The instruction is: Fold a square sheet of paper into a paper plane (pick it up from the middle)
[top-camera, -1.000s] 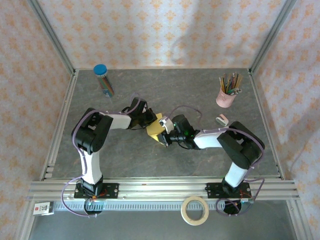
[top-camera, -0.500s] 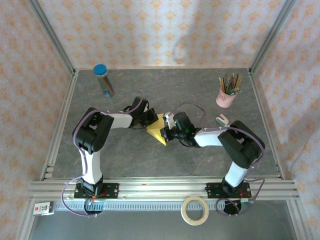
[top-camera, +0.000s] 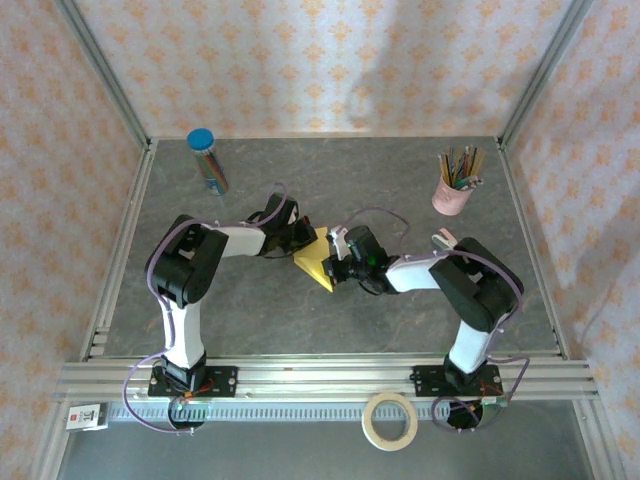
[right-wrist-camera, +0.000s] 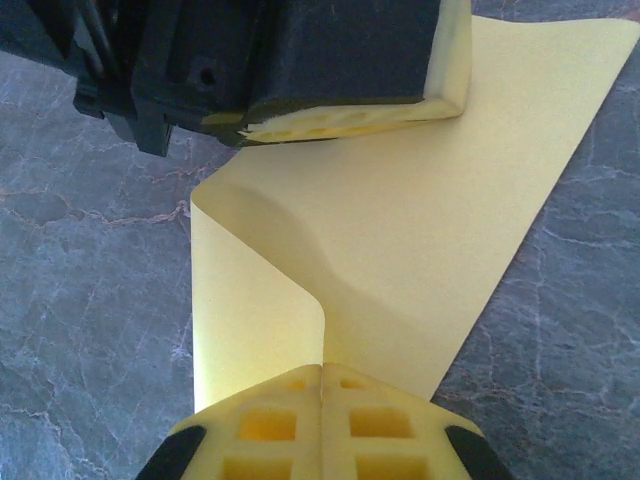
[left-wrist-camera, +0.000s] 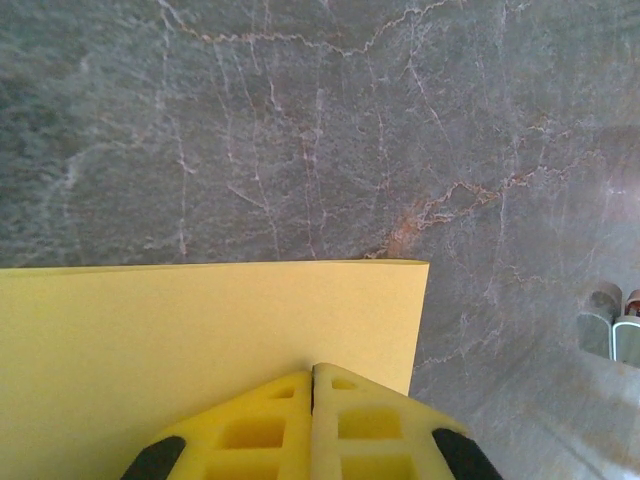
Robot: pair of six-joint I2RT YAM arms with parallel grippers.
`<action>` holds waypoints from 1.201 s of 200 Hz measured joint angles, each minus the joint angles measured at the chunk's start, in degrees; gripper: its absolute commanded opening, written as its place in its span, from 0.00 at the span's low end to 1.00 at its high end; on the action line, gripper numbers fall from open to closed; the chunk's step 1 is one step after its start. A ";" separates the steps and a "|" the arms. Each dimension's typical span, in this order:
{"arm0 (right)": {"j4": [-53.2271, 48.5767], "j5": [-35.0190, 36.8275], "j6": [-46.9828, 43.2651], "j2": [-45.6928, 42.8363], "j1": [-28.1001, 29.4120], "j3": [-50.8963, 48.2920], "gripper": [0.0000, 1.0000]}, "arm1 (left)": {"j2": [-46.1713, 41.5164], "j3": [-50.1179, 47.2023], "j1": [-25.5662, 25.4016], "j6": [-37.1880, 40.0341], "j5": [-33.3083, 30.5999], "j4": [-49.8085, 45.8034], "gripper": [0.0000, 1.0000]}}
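Closed left pincer (left-wrist-camera: pixel 312 372) rests on the square sheet of paper (right-wrist-camera: pixel 400 200); right pincer (right-wrist-camera: pixel 322 370) pinches its curled edge.

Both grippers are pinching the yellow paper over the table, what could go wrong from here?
Both are shut on the square sheet of paper, close together: if the left gripper and right gripper pull apart, the thin sheet may tear or slip free.
The flap bent over near the right gripper is a soft curl, not a crease; flattening it like this could set a crooked fold.

Black-and-white arms (top-camera: pixel 180 335), purple cables (top-camera: pixel 151 272), yellow pincer pads (left-wrist-camera: pixel 330 400).
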 measured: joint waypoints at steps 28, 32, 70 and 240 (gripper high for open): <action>-0.83 0.04 0.00 0.22 0.00 0.37 0.00 | 0.13 1.09 -0.26 1.25 0.00 -1.86 0.03; -0.98 0.02 0.00 0.33 0.00 0.50 0.00 | 0.17 1.27 -0.26 1.31 0.00 -2.10 0.03; -1.84 0.04 0.04 1.75 0.00 1.53 0.00 | 0.28 2.56 -0.26 2.71 0.22 -4.50 0.04; -3.91 -0.44 1.79 2.97 -0.33 3.74 0.00 | -2.95 5.97 -0.26 5.44 -4.26 -12.90 0.17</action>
